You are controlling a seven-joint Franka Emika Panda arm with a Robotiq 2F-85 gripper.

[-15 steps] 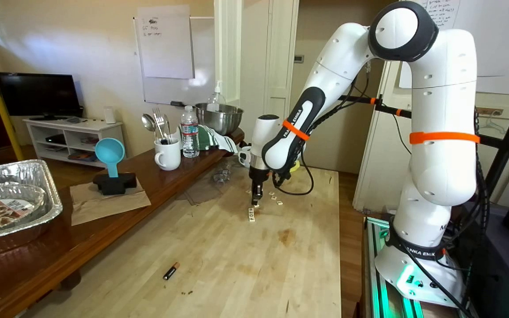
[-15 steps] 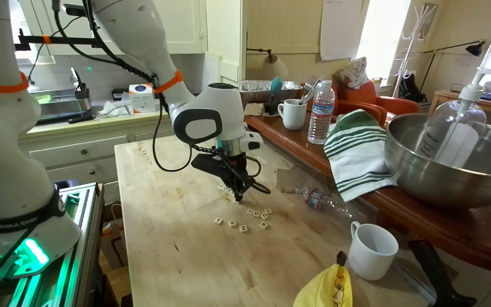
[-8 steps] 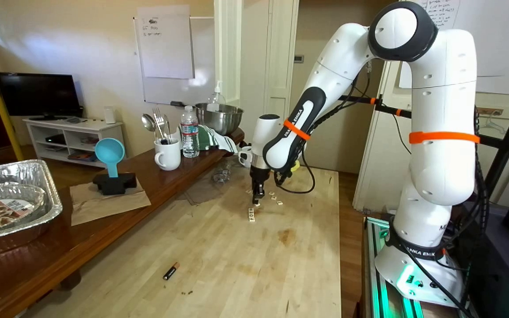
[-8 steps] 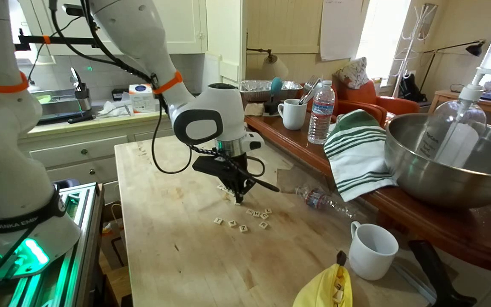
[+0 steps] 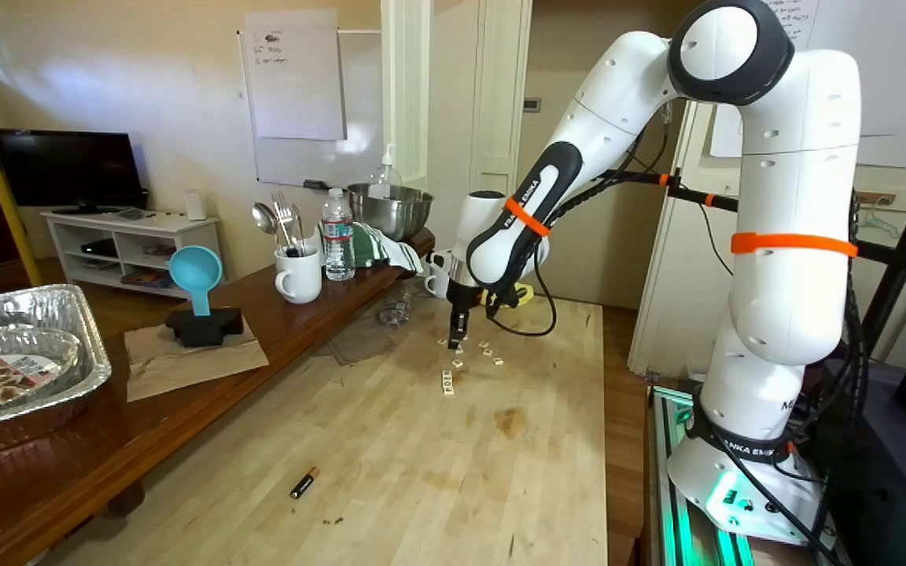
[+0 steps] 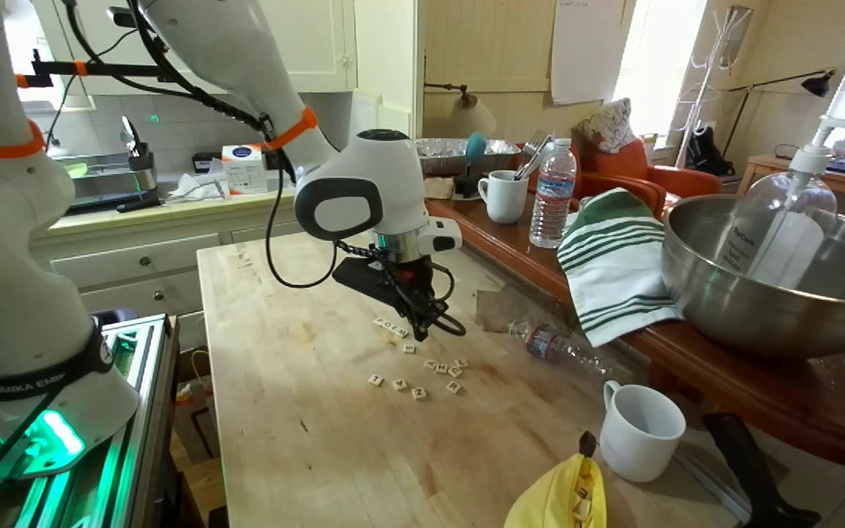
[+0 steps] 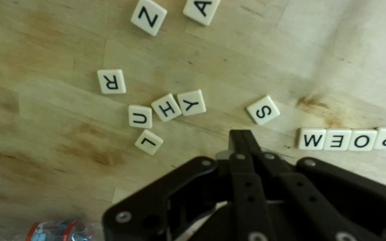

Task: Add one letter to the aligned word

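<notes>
A strip of bare wood separates the S tile (image 7: 263,110) from the word POEM (image 7: 355,142), its four tiles nearly edge to edge, as the tool (image 7: 241,133), fingers together, hangs above the worktop (image 5: 406,464). On the S tile's other side, a second gap runs to a tight knot of four letter tiles (image 7: 165,108). In an exterior view, open wood stretches from POEM to a battery (image 5: 304,482). A bottle (image 6: 543,342) lies along the raised ledge (image 5: 296,324); a white mug (image 6: 639,440) and yellow pouch (image 6: 551,499) stand clear of the route.
</notes>
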